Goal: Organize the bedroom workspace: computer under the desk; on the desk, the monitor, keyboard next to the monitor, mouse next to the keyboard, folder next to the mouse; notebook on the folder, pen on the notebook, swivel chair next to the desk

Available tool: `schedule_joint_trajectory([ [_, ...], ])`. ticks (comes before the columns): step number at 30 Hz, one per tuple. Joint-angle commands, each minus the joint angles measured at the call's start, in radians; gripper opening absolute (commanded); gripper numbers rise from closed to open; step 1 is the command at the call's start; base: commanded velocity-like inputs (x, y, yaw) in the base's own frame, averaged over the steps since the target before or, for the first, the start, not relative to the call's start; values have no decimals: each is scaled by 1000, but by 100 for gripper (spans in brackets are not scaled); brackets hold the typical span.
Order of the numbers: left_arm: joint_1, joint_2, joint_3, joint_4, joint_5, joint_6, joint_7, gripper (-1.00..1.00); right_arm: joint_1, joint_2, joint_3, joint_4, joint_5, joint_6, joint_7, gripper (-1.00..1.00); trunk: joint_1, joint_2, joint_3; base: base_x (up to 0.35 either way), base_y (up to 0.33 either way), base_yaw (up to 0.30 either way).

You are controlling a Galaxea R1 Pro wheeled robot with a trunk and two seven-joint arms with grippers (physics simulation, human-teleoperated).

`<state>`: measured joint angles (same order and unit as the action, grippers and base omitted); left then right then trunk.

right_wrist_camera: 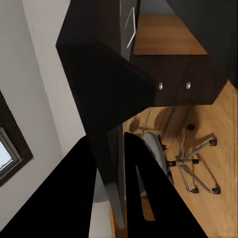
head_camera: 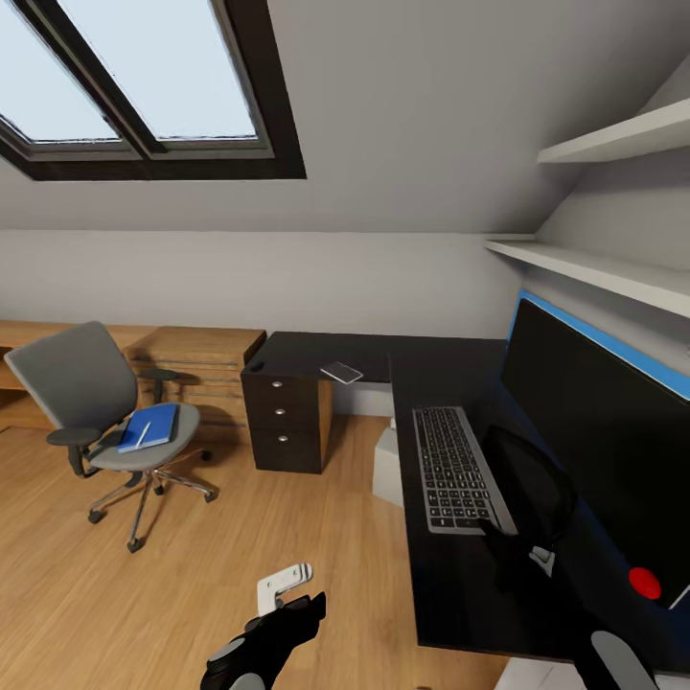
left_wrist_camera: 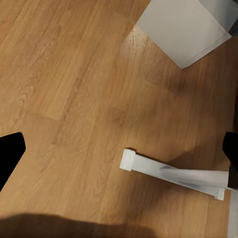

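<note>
Keyboard (head_camera: 458,469) beside monitor (head_camera: 599,436) on the desk (head_camera: 450,585) near its front edge; folder (head_camera: 150,426) on swivel chair (head_camera: 96,422); left gripper (left_wrist_camera: 119,153) spread; right gripper (right_wrist_camera: 110,163) is at the desk's front edge.

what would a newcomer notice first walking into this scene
Probably the big black monitor standing along the right side of the glossy black desk, with the keyboard lying flat in front of it. Next, the grey swivel chair out on the wood floor at left, apart from the desk, with the bright blue folder on its seat. Overhead, a dark-framed skylight fills the upper left.
</note>
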<state>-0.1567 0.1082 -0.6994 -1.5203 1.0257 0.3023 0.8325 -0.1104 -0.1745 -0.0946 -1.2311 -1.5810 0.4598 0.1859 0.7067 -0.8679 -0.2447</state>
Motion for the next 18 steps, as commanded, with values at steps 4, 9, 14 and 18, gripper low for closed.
schedule_joint_trajectory([
  [4,-1,1,-2,-1,4,3,7,100,-1,1,-1,27,-9,-8,3,-100,0,-1,-1,9,-21,0],
  [9,-1,1,-2,-1,4,3,7,100,-2,1,-1,40,-7,-33,3,-100,0,-1,-1,1,-2,0],
  [14,-1,1,-3,-1,4,3,7,100,-4,1,2,63,-7,-35,0,-100,0,-1,-1,0,0,0],
  [18,-1,1,-3,-1,3,3,7,100,-5,1,4,77,-6,-34,2,-100,0,-1,-1,0,0,0],
])
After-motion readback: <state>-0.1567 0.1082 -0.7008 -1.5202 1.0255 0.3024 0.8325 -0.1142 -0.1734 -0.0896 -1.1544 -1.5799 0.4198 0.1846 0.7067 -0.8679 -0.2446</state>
